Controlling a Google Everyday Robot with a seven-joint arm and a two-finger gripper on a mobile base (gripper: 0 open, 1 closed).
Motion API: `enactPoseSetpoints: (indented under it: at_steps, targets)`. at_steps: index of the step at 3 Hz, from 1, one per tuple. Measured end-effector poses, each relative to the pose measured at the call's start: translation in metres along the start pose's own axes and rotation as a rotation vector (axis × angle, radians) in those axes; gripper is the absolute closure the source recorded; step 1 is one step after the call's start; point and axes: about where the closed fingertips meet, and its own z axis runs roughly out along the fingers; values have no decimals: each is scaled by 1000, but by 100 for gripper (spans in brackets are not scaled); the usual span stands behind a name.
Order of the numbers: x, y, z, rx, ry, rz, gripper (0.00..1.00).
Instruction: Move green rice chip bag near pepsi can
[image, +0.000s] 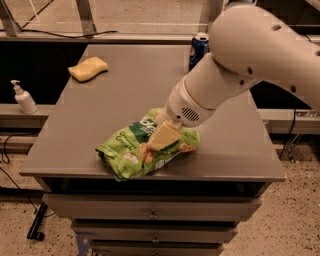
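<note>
Gripper (162, 137) down on the middle of the green rice chip bag (127, 150), hold or none cannot tell; bag lies at the desk (125, 95) front edge, long axis front-left to back-right, pepsi can (198, 49) well apart at the back edge, right of centre, flat grey top between.

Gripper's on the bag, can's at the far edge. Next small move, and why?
Probably closing on the bag. The gripper sits on the middle of the bag, which lies flat near the front edge of the table, well apart from the can at the far edge. It needs a hold before the bag can be moved. Whether it already has one cannot be told.
</note>
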Motion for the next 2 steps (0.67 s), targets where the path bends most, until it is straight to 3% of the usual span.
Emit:
enactPoseSetpoints:
  at_steps: [1, 2]
  targets:
    - [-11, -7, -14, 51, 14, -30, 15]
    - [-22, -14, -22, 88, 27, -44, 46]
